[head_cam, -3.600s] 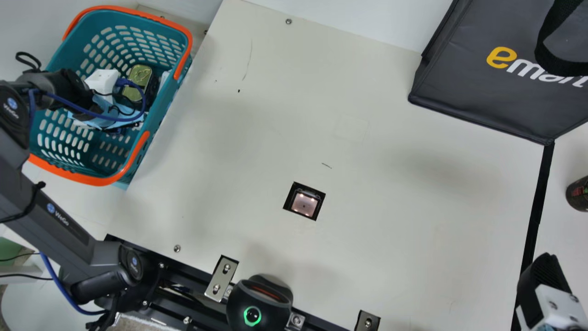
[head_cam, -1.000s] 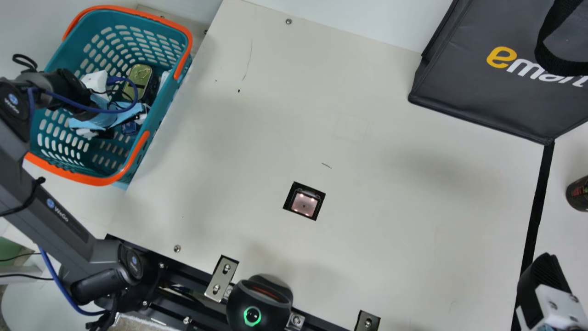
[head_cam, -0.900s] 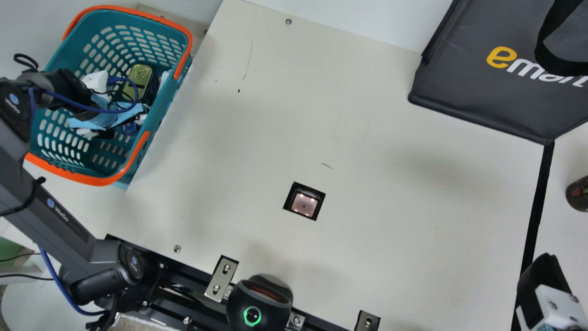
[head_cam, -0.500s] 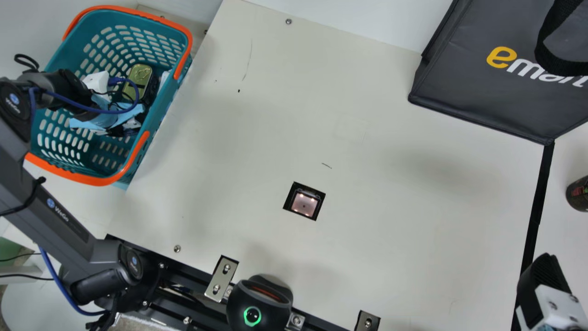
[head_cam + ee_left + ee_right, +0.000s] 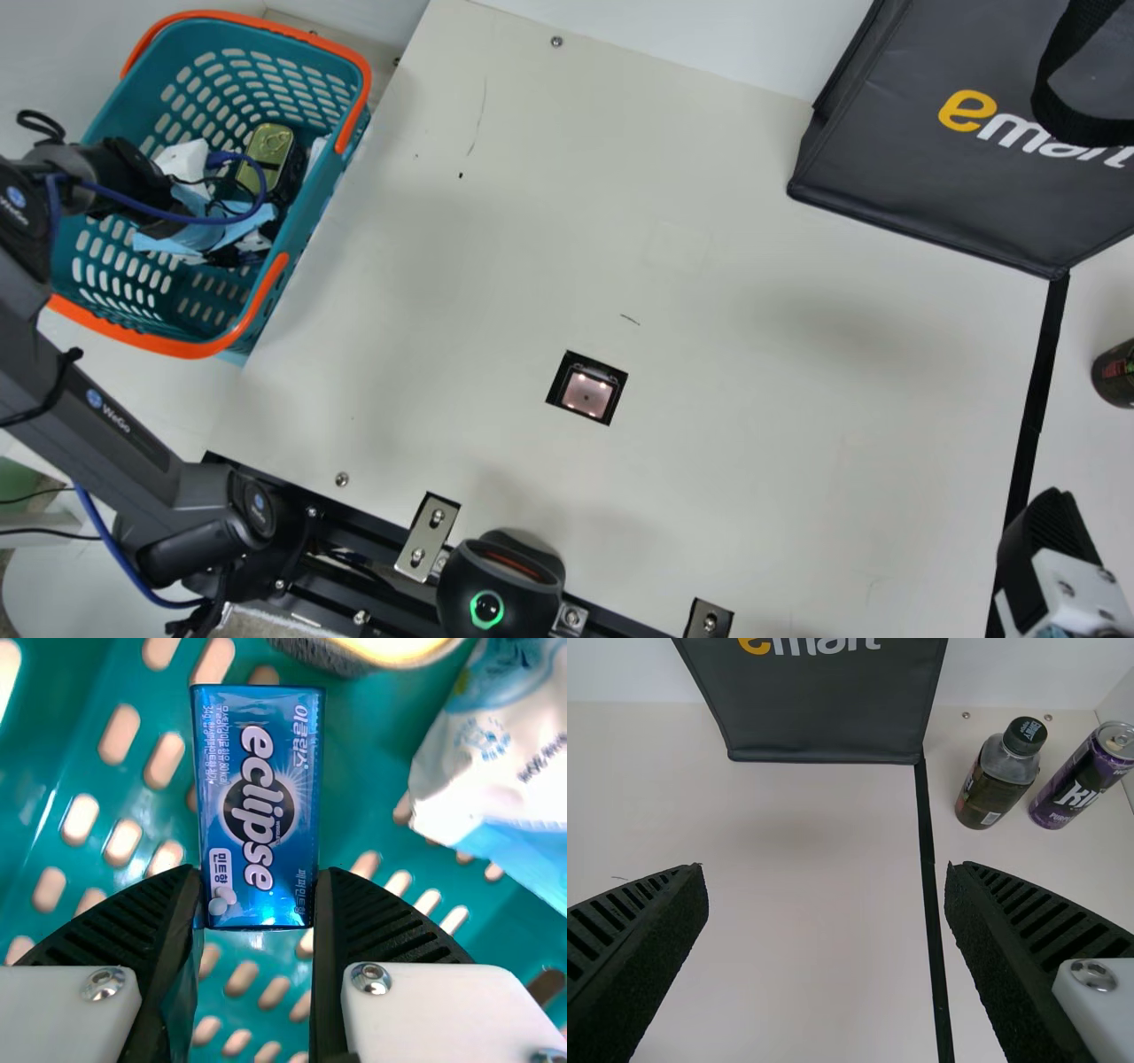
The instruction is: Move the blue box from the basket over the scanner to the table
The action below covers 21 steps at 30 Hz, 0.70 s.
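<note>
In the main view, my left gripper (image 5: 199, 234) is inside the teal basket (image 5: 308, 232), its fingertips hidden. The left wrist view has the left gripper (image 5: 259, 881) shut on the blue box (image 5: 259, 802), holding one end between both fingertips, with perforated basket wall behind. Near the main view's lower right corner, my right gripper (image 5: 1050, 558) is over the table; in the right wrist view the right gripper (image 5: 826, 873) stands open with nothing between its fingers. The scanner window (image 5: 586, 392) is set in the tabletop (image 5: 762, 425).
Beside the box in the basket are a white and blue packet (image 5: 500, 753) and a round container (image 5: 354, 657). A dark bag (image 5: 895, 151) stands at the back right. A bottle (image 5: 998, 775) and a purple can (image 5: 1085, 780) stand beyond the black strip (image 5: 928, 877).
My left arm has shifted slightly toward the main view's left. The dark blue patch seen low in the basket about a second ago is now out of sight. The right arm has kept still.
</note>
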Each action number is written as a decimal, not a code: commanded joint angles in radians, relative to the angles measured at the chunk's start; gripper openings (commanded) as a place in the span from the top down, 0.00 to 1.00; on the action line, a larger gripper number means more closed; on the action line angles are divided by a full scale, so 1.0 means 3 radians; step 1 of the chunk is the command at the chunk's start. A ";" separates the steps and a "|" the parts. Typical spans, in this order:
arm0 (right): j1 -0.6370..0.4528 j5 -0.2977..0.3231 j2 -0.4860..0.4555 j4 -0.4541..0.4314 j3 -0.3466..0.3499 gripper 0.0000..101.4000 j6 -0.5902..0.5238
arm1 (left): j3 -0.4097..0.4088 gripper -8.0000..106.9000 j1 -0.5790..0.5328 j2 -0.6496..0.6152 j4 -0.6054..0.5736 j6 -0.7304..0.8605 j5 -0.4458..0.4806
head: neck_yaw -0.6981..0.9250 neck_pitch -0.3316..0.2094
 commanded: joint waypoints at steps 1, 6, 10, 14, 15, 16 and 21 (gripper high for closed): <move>0.0000 0.0000 0.0000 0.0000 0.0000 0.06 0.0000 | 0.0054 1.00 -0.0002 -0.0057 0.0023 -0.0027 0.0013 | 0.0008 -0.0097; 0.0000 0.0000 0.0000 0.0000 0.0000 0.06 0.0000 | 0.0196 1.00 -0.0022 -0.0222 0.0099 -0.0120 0.0047 | 0.0008 -0.0097; 0.0000 0.0000 0.0000 0.0000 0.0000 0.06 0.0000 | 0.0301 1.00 -0.0035 -0.0354 0.0174 -0.0205 0.0075 | 0.0008 -0.0097; 0.0000 0.0000 0.0000 0.0000 0.0000 0.06 0.0000 | 0.0404 1.00 -0.0043 -0.0479 0.0240 -0.0271 0.0104 | 0.0008 -0.0097; 0.0000 0.0000 0.0000 0.0000 0.0000 0.06 0.0000 | 0.0427 1.00 -0.0043 -0.0507 0.0252 -0.0284 0.0114 | 0.0008 -0.0097; 0.0000 0.0000 0.0000 0.0000 0.0000 0.06 0.0000 | 0.0451 1.00 -0.0042 -0.0535 0.0265 -0.0294 0.0121 | 0.0008 -0.0097; 0.0000 0.0000 0.0000 0.0000 0.0000 0.06 0.0000 | 0.0559 1.00 -0.0034 -0.0672 0.0327 -0.0345 0.0162 | 0.0008 -0.0097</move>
